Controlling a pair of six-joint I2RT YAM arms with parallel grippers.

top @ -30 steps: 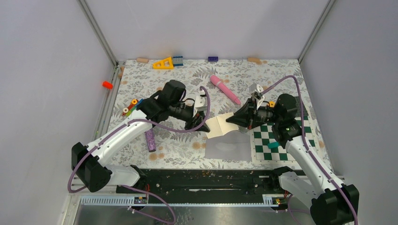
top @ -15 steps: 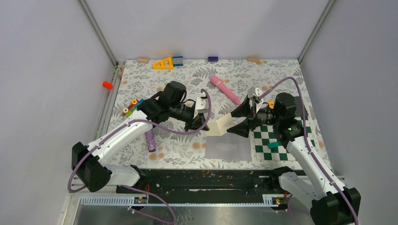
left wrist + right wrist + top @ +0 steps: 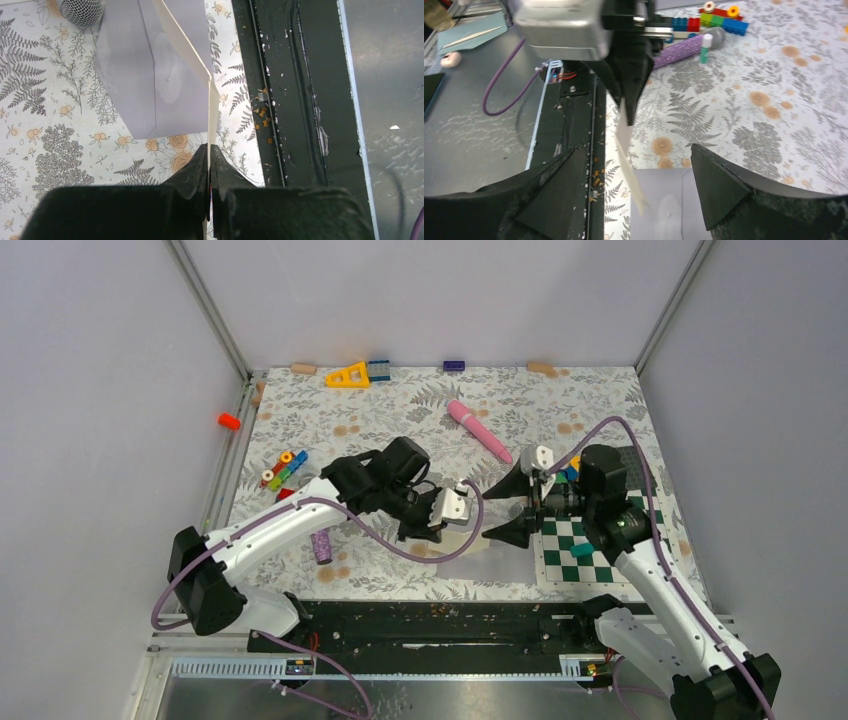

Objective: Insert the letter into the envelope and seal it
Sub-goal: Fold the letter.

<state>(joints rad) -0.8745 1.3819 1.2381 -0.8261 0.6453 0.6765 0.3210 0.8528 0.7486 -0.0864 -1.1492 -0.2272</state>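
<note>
Between the tips of the left gripper (image 3: 209,150), the letter (image 3: 213,110) is pinched by one edge, the jaws clamped tight on it. The cream sheet runs straight out ahead of the fingers, seen edge-on, and bends partway along its length. Just beyond and below those tips lies the envelope (image 3: 145,65), flat on the floral tabletop (image 3: 50,125), with the letter's far end hanging over it. I cannot tell if paper touches paper there.

Facing the left gripper, the right gripper (image 3: 510,506) stands spread wide and grips nothing. The letter hangs in the gap in front of its jaws and the envelope lies beneath them.

The letter looks thin, light and limp. Held at one edge it droops and twists, so it will likely buckle if pushed from behind, and a grip nearer the leading end would steer it better. The envelope is probably just as light and liable to slide on the table. It wants pinning by a corner or lifting by its flap, though the flap's position does not show clearly.
</note>
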